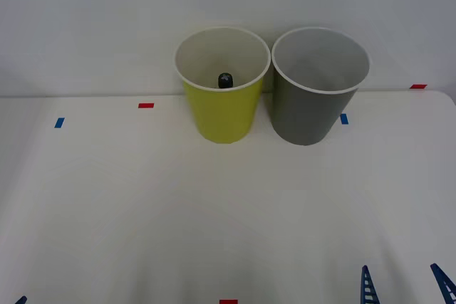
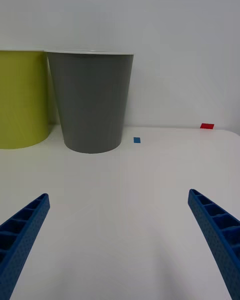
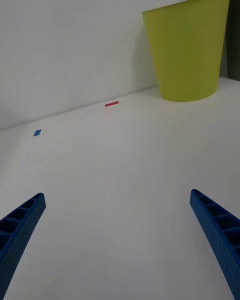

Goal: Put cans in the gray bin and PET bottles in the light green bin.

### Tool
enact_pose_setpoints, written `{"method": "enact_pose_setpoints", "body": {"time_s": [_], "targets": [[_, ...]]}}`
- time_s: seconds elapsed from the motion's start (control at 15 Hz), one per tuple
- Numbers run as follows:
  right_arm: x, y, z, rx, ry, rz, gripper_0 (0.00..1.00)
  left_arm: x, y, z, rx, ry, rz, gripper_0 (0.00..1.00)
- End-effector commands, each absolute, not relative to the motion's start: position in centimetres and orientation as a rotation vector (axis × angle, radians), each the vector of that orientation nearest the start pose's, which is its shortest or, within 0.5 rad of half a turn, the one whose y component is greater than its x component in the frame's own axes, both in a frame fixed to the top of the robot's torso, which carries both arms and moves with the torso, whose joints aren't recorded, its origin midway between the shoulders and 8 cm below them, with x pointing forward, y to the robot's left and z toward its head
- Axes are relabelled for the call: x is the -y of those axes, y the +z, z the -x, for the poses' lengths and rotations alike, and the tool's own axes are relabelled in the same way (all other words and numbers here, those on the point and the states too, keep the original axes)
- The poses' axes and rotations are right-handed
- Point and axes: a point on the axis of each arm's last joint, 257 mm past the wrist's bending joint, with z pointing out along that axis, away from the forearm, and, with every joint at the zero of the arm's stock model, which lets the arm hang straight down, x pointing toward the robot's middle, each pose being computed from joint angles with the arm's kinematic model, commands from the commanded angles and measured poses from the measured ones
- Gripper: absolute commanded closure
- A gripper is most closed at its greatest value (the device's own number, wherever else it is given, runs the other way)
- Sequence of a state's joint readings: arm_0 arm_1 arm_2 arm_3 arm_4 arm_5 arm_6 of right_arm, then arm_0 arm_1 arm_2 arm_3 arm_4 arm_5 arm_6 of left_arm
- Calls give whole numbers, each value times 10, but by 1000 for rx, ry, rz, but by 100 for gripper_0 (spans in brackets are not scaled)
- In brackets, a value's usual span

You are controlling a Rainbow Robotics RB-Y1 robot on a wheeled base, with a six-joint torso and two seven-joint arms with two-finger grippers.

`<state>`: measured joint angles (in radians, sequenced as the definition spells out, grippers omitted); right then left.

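Mostly hidden: PET bottle (image 1: 225, 80) in light green bin (image 1: 221, 112) | both end effectors spread wide, empty

Front view looks down from above at the counter (image 1: 142, 211); both wrist views sit low (near its surface), sharing the light green bin (image 3: 187, 50).
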<state>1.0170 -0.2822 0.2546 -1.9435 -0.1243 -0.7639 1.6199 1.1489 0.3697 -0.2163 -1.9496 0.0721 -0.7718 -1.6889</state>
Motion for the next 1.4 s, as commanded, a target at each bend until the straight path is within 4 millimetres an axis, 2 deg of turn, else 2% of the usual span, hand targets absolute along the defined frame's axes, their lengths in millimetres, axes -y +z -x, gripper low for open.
{"method": "enact_pose_setpoints", "body": {"time_s": [0.07,1.4], "targets": [[256,-239,-223,-1456,-37,36,3,-269,-260,-176,-1578,134,-222,0],[256,-239,-223,-1456,-37,36,4,-269,-260,-176,-1578,134,-222,0]]}}
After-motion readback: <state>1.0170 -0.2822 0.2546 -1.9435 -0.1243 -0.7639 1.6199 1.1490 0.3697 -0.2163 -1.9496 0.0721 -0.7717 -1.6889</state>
